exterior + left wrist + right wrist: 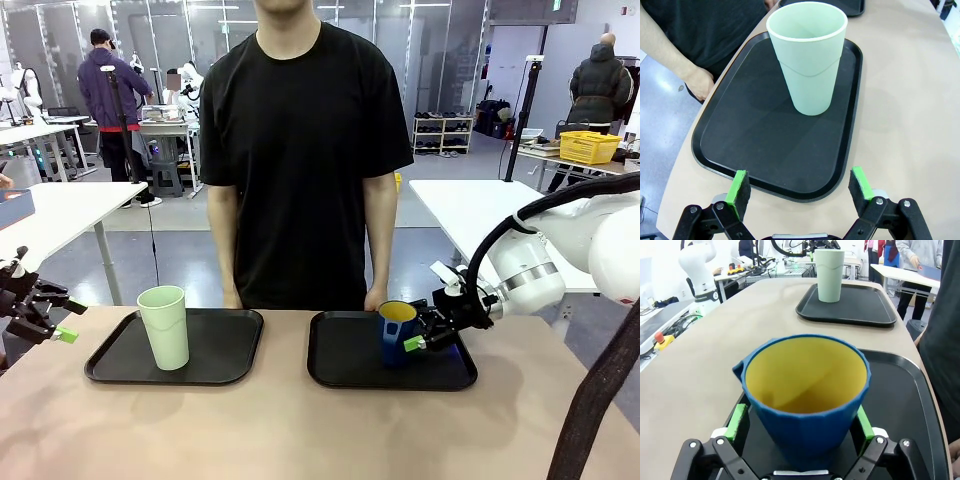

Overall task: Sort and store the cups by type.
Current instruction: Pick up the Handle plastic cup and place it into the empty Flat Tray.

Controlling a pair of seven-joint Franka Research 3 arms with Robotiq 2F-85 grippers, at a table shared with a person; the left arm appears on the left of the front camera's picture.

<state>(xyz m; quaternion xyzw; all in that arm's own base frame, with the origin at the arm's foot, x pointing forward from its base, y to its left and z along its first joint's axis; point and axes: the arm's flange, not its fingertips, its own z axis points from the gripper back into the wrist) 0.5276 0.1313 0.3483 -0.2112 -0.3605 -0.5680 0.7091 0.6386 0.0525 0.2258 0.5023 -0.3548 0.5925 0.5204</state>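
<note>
Blue mug [807,390] sits on your right tray [345,370], between the right gripper's [802,422] wide-open jaws, pads flanking it, contact unclear. Mint tumbler [807,55] stands upright on the left tray [755,130]; your left gripper [800,187] hovers just off its near edge, jaws spread, holding nothing.

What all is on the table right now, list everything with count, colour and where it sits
Tumbler: one, pale mint green, upright on the left tray.
Mug: one, dark blue with yellow inside, upright on the right tray.
Trays: two, black; left tray, right tray, side by side on the table.
Table: one, beige.
Person: one, black T-shirt, at the far edge, hands by the trays.
Left gripper: open, short of the left tray's near edge, aimed at the tumbler.
Right gripper: open, fingers either side of the mug.
</note>
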